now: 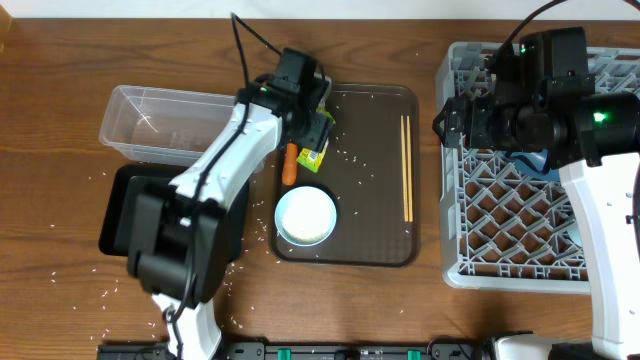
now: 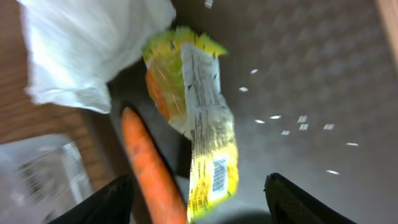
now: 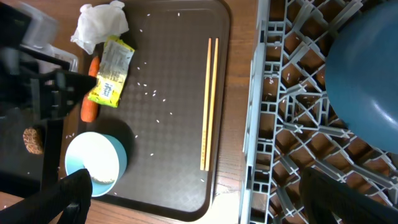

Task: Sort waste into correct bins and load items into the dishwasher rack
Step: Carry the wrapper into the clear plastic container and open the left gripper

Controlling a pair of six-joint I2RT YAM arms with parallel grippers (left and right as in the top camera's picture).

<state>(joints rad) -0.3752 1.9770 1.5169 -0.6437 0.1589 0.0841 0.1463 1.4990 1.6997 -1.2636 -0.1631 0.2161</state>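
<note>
My left gripper (image 1: 318, 130) (image 2: 199, 210) is open and low over the brown tray's top left corner. The yellow-green wrapper (image 2: 202, 124) (image 1: 312, 156) and the orange carrot (image 2: 152, 171) (image 1: 290, 165) lie between its fingers. The white tissue (image 2: 87, 43) (image 3: 99, 22) lies just beyond them. My right gripper (image 1: 452, 125) (image 3: 205, 208) is open and empty above the grey rack (image 1: 520, 235) (image 3: 292, 124), where the dark blue plate (image 3: 367, 81) rests. The white bowl (image 1: 306, 215) (image 3: 93, 162) and the chopsticks (image 1: 406, 165) (image 3: 208, 102) are on the brown tray. A brown lump (image 3: 31, 140) lies on the black tray.
The brown serving tray (image 1: 370, 245) sits mid-table with rice grains (image 1: 345, 155) scattered on it and on the wood. The clear tub (image 1: 160, 125) and the black tray (image 1: 125, 215) stand to its left, partly under my left arm. The cups are out of view.
</note>
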